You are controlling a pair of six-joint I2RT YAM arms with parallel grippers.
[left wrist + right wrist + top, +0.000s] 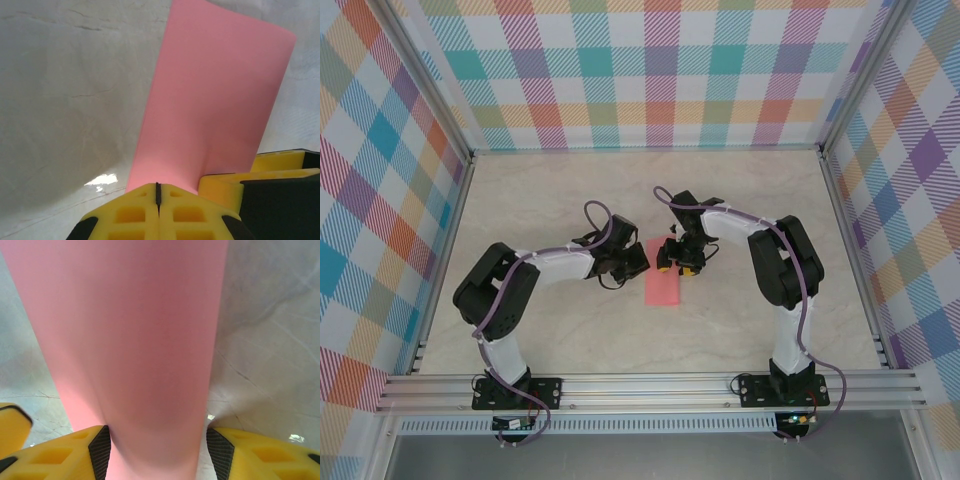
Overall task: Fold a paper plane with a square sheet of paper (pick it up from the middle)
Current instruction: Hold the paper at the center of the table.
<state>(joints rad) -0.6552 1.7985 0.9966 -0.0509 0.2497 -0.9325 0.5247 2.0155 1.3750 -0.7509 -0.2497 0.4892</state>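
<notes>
The square sheet of paper is salmon pink and shows from above as a narrow strip on the table between the two arms. My right gripper stands over its far end. In the right wrist view the paper bows upward between the black pads, touching both, but the right gripper is part open. My left gripper is at the strip's left edge. Its yellow jaws are shut tight, tips against the left edge of the paper. I cannot tell whether they pinch it.
The pale marbled table is fenced by aluminium rails and checked walls on three sides. One yellow finger of the right gripper sits close beside the left jaws.
</notes>
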